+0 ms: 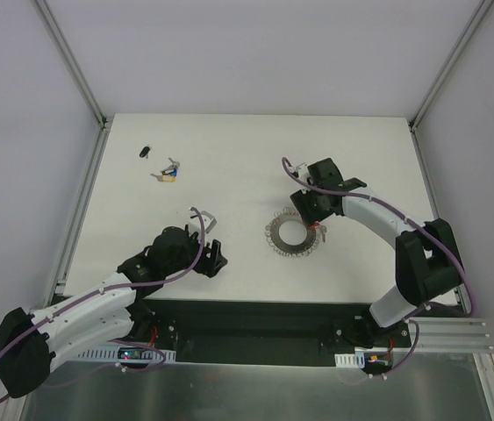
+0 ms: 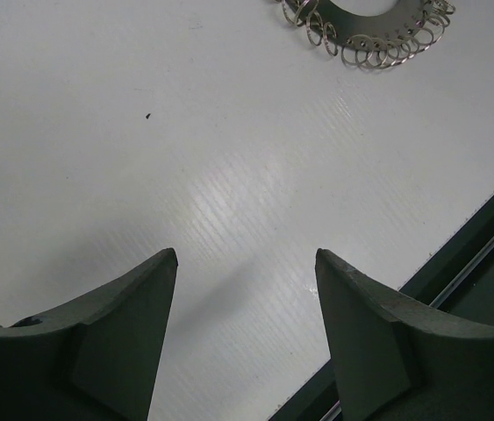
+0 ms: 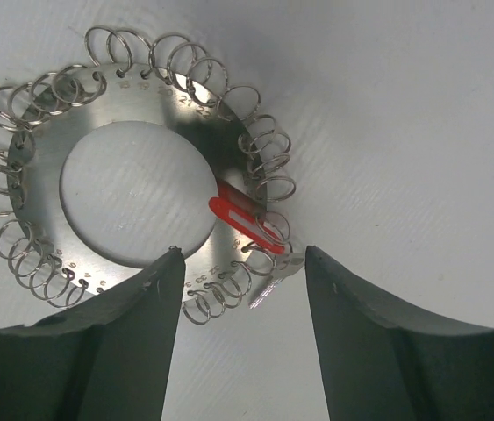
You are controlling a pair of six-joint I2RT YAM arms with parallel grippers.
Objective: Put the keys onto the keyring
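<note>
Keyring (image 1: pixel 275 237) (image 2: pixel 361 24) (image 3: pixel 141 101): a flat grey metal disc with an open round centre is noted, its outer edge hung all round with small wire loops. It is laid flat.

Red-tagged key (image 1: pixel 319 230) (image 3: pixel 242 219): the tag is seen slanted across the ring's band at about 4 o'clock in the right wrist view, with the silver blade past the loops. Whether it is threaded cannot be told.

Cluster of keys (image 1: pixel 168 171): small, with blue and yellow tags, found well apart at the ring's 10 o'clock in the top view.

White table (image 1: pixel 255 149); keyring (image 1: pixel 275 239) (red-tagged key (image 3: pixel 245 219) on it); loose keys (image 1: pixel 168 172).
</note>
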